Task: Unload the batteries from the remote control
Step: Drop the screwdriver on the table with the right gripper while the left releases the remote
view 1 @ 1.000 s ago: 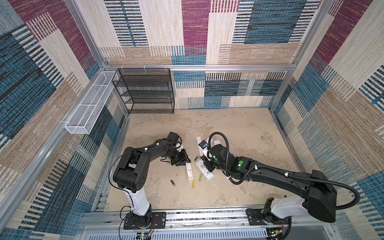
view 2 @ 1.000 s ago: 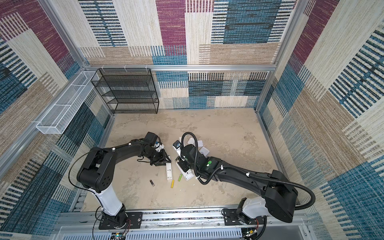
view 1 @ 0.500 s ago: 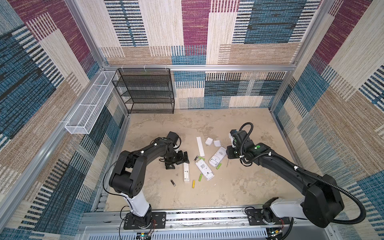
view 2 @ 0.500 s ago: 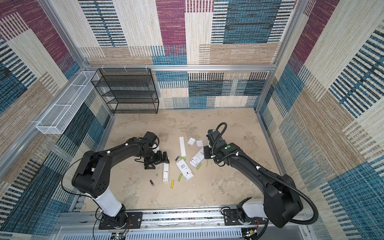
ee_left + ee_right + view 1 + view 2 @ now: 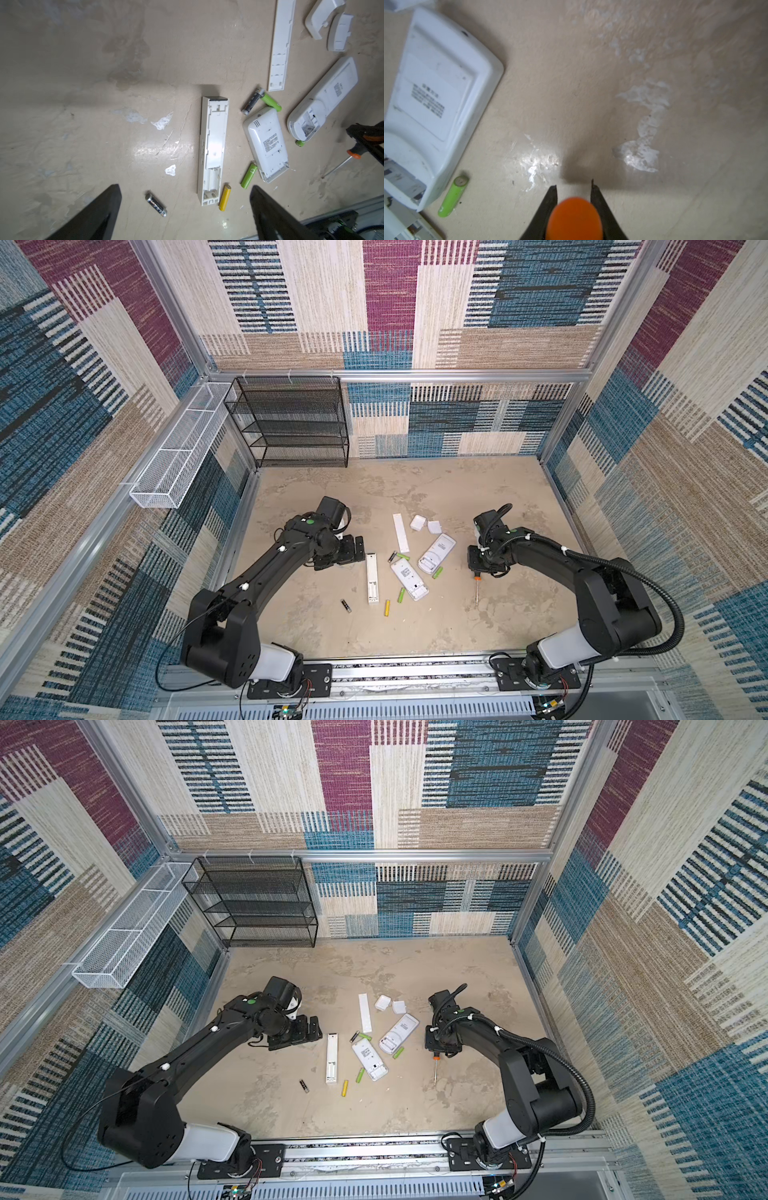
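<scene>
Across the worktop (image 5: pixel 457 635), we see six batteries (image 5: pixel 248 175) lying loose beside the emptied remotes (image 5: pixel 212 145). Our left pincer (image 5: pixel 186 186) has just sprung open, empty; our right pincer (image 5: pixel 573 185) has come down, releasing the screwdriver (image 5: pixel 574 216). Unloading looks finished.

Six batteries lie flat and loose around the slim white remote (image 5: pixel 212 149). At its open end, a yellow one (image 5: pixel 225 197) lies just beside it. A lime green one (image 5: pixel 248 175) lies just beyond the yellow, and a black one (image 5: pixel 156 205) is near the remote's opposite side. Near the remote's other end, a black cell (image 5: pixel 252 101) and a green cell (image 5: pixel 271 101) meet in a V. Another green cell (image 5: pixel 300 143), half hidden, lies farthest off.
</scene>
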